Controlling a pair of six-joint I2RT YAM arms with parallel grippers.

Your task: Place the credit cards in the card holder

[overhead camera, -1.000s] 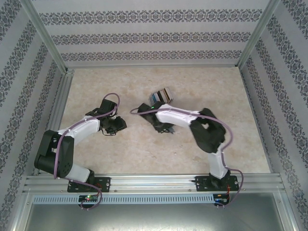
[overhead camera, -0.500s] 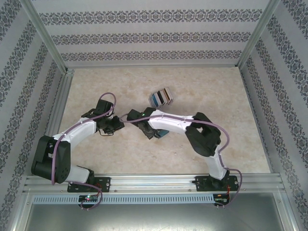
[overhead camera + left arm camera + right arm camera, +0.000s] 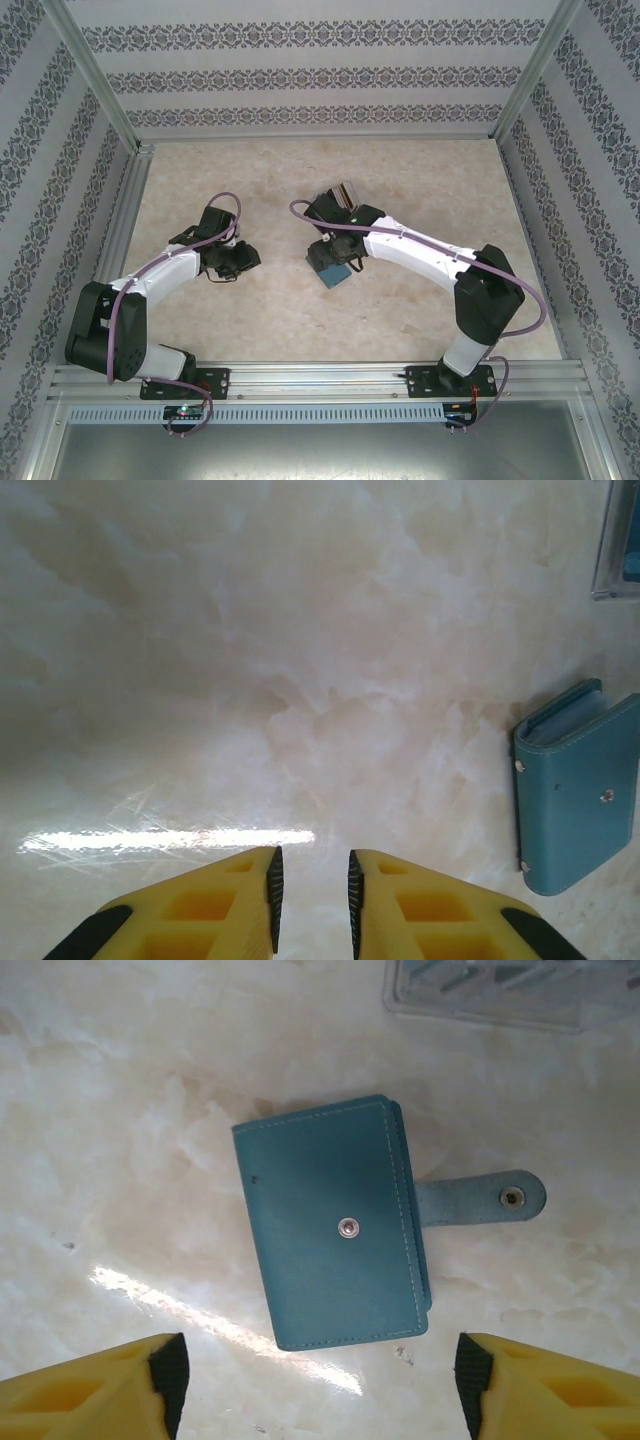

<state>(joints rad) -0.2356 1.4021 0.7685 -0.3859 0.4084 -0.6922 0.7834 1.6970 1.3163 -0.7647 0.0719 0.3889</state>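
Card holder [image 3: 335, 1225], one; clear tray [image 3: 500, 1005], one

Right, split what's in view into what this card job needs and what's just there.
For the job:
- teal card holder, strap undone
- credit cards, in a clear rack

Just there:
- marble-look table
- patterned walls
- aluminium frame
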